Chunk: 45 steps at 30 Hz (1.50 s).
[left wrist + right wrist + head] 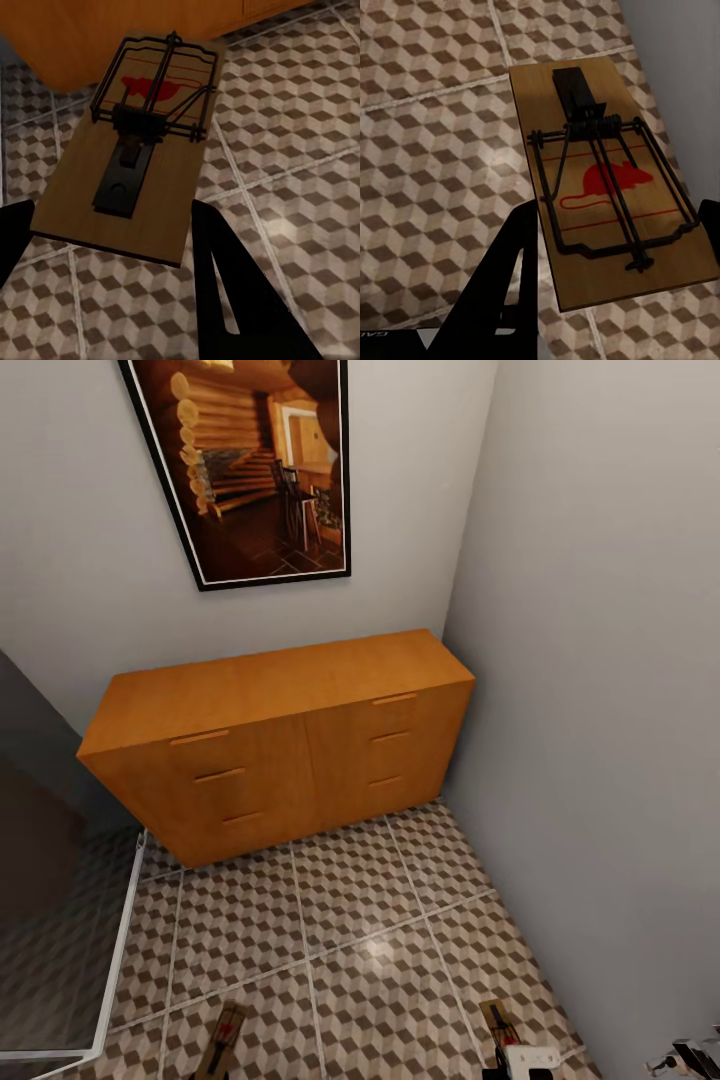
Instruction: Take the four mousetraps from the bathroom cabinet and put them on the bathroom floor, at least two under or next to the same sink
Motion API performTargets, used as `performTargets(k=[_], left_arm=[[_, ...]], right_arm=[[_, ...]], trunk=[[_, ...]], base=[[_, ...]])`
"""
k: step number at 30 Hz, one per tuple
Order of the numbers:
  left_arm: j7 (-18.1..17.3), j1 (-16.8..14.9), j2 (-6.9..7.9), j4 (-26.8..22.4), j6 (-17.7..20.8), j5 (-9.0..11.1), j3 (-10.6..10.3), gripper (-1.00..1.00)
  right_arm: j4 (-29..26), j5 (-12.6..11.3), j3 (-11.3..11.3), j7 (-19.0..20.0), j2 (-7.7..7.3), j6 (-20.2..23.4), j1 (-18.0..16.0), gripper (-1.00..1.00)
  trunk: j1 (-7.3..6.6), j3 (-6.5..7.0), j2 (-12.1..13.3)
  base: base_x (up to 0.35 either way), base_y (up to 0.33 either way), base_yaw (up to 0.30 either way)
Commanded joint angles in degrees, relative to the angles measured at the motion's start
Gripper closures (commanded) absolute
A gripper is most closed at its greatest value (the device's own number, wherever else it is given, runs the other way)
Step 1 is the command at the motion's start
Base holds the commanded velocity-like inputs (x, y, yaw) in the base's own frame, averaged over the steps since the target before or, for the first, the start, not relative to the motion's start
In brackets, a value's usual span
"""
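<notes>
We see an orange-brown cabinet [275,745] against grey walls [600,660], and the bathroom floor [380,940] tiled in brown, beige and cream cubes (pale grout between). Each tan mousetrap [131,161] [611,180] carries black wire and a red mouse print.

The cabinet [280,745] closes the far end of the alcove, its right end tight against the grey side wall [600,710]. In front of the cabinet the bathroom floor [350,920] lies open (bare tiles across most of its width). Left of the cabinet a glass shower panel [60,920] hems in that side.
</notes>
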Motion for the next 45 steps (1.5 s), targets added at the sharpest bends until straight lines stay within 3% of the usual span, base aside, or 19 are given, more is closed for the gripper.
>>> performTargets(k=[1, 6, 10, 14, 20, 26, 27, 29, 32, 35, 39, 45], left_arm=[[0.6, 0.0, 0.02, 0.2, 0.1, 0.0, -0.5, 1.00], [0.9, 0.0, -0.17, 0.5, 4.3, 0.1, 0.3, 1.00], [2.3, 0.0, -0.24, -0.4, 7.2, 1.0, 3.1, 1.00], [2.7, 0.0, -0.13, -2.1, 7.7, 1.3, 4.7, 1.00], [2.7, 0.0, 0.31, -3.5, 7.7, 1.2, 5.1, 1.00], [2.7, -0.1, 0.38, -10.3, 8.1, 1.1, 5.2, 1.00], [2.8, -0.1, 0.75, -13.0, 7.9, 1.1, 5.1, 1.00], [2.8, -0.1, 2.85, -17.1, 8.0, 1.2, 5.0, 1.00], [3.0, -0.1, 4.44, -19.5, 8.1, 1.2, 4.9, 1.00], [3.1, -0.1, 4.78, -18.0, 8.1, 1.3, 4.9, 1.00], [2.9, 0.0, 4.88, -10.3, 7.5, 1.3, 4.8, 1.00], [3.0, 0.0, 5.04, -7.0, 6.2, 1.5, 4.9, 1.00]], right_arm=[[0.0, -0.5, 0.5, -0.4, -0.02, -0.2, 0.0, 1.00], [0.0, -0.5, 0.5, -0.4, 0.13, -0.2, 0.0, 1.00], [0.0, -0.5, 0.5, -0.4, 0.17, -0.2, 0.0, 1.00], [0.0, -0.5, 0.5, -0.4, 0.22, -0.2, 0.0, 1.00], [0.1, -0.5, 0.5, -0.4, 0.19, -0.2, 0.0, 1.00], [0.1, -0.5, 0.5, -0.4, 0.20, -0.2, 0.0, 1.00], [0.1, -0.5, 0.5, -0.4, 0.19, -0.2, 0.0, 1.00], [0.1, -0.5, 0.5, -0.4, 0.19, -0.2, 0.0, 1.00], [0.1, -0.5, 0.5, -0.4, 0.22, -0.2, 0.0, 1.00], [0.1, -0.4, 0.5, -0.4, 0.25, -0.2, 0.0, 1.00], [0.1, -0.4, 0.6, -0.4, 0.31, -0.2, 0.0, 1.00], [0.1, -0.5, 0.6, -0.4, 0.37, -0.5, 0.0, 1.00]], trunk=[[0.02, -0.07, -0.1], [0.02, -0.07, -0.1], [0.02, -0.07, -0.1], [0.02, -0.07, -0.1], [0.02, -0.07, -0.1], [0.02, -0.07, -0.1], [0.02, -0.07, -0.1], [0.02, -0.07, -0.1], [0.02, -0.07, -0.1], [0.02, -0.07, -0.1], [0.02, -0.07, -0.1], [0.02, 0.18, -0.1]], base=[[0.000, 0.000, 0.000], [0.000, 0.000, 0.000], [0.000, 0.000, 0.000], [0.000, 0.000, 0.000], [0.000, 0.000, 0.000], [0.000, 0.000, 0.000], [0.000, 0.000, 0.000], [0.018, 0.000, 0.000], [0.041, 0.000, 0.000], [0.017, 0.000, 0.000], [0.004, 0.000, 0.000], [0.000, 0.000, 0.000]])
